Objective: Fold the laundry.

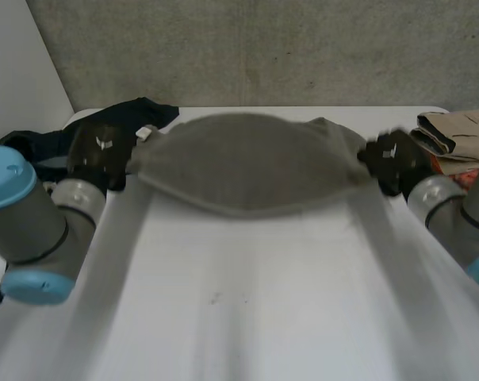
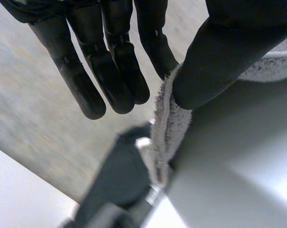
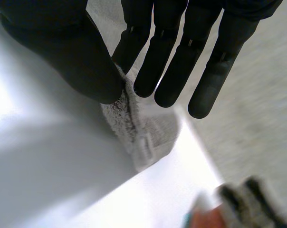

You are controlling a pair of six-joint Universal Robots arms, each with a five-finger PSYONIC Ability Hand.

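Towel (image 1: pixel 251 163), grey and fluffy, hangs stretched across the upper middle of my head view. It is lifted off the white table (image 1: pixel 247 317), with its lower edge sagging in a curve. I have the left hand (image 1: pixel 101 151) at its left end, in the frame's upper left, and the right hand (image 1: pixel 394 163) at its right end, in the upper right.

In the left wrist view the thumb (image 2: pixel 229 52) pinches the towel's hem against a finger, with the other fingers straight and free beside it. The right wrist view shows the same pinch on that hand's end, so both hands grip the towel. A dark garment (image 1: pixel 136 111) lies behind the left hand, and a tan garment (image 1: pixel 457 131) sits at the far right edge.

My judgement is that I'm spreading the towel to lay it flat. To do that well, I would hold both pinches level and the span taut. I would bring the sagging edge to the table first and land it on the bare area near me, clear of both other pieces.
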